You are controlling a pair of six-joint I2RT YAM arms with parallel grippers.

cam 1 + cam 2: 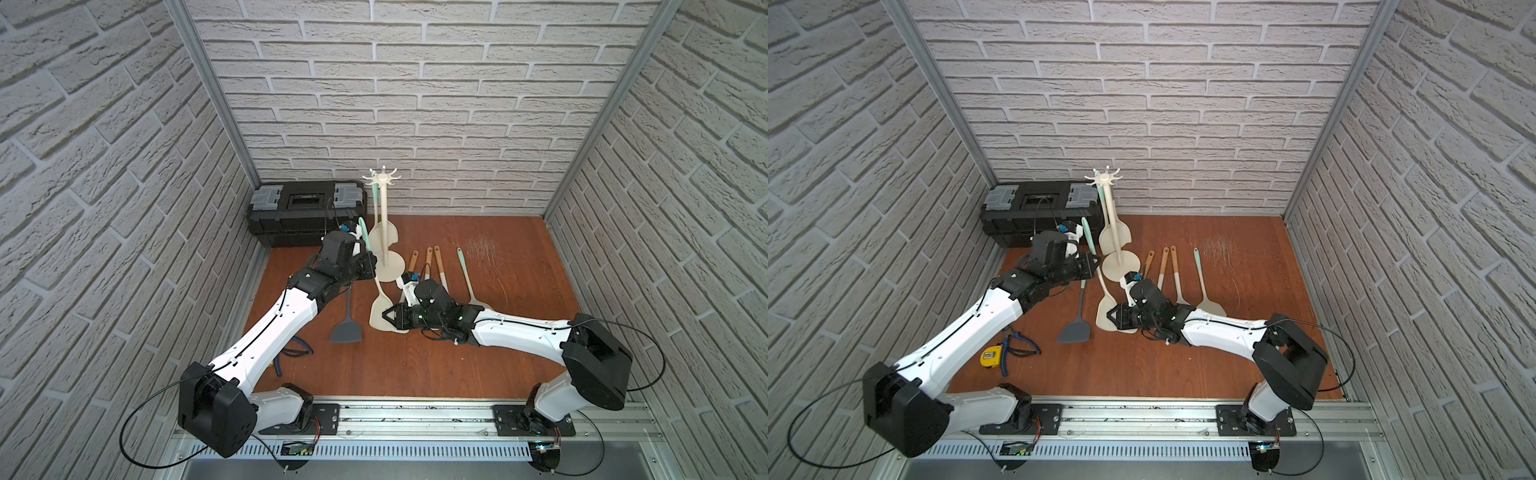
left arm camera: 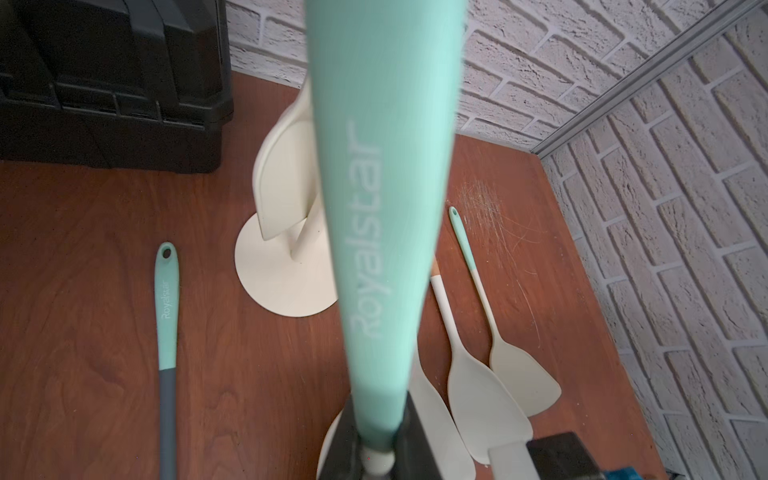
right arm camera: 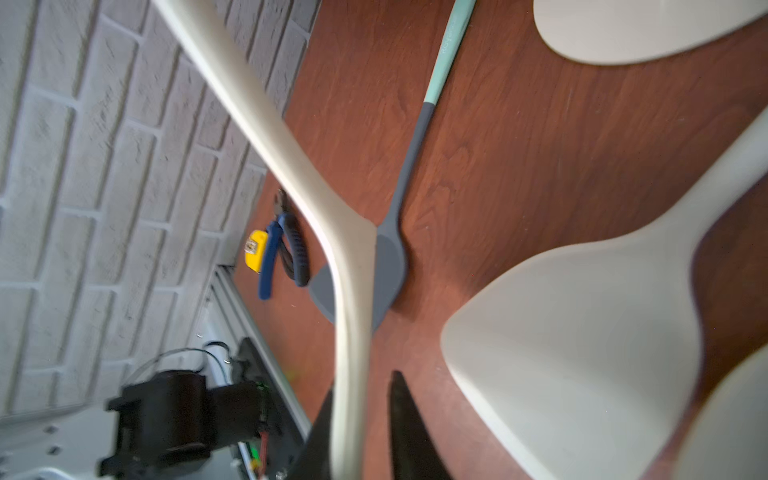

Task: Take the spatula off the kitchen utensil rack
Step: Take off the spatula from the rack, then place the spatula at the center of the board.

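Spatula [image 1: 377, 311]: off the rack [image 1: 386, 245]. My left tool [image 1: 371, 262] clenches its handle; right tool [image 1: 385, 316] released. Remaining, I judge: bench [image 1: 457, 353] placement.

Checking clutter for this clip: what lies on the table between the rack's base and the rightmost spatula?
Three wood-handled spatulas, lying side by side; both top views show them.

The red-brown wood desk [image 1: 415, 365] carries a black toolbox [image 1: 303, 216] in its back left corner. The rack [image 1: 395, 268] stands just beside it. Right of the rack lie three wood-handled spatulas [image 1: 439, 262] and a mint-handled one [image 1: 466, 274]. A grey spatula [image 1: 347, 330] lies left of centre. Pliers [image 1: 1013, 349] and a yellow tape measure [image 1: 990, 356] lie near the left edge.
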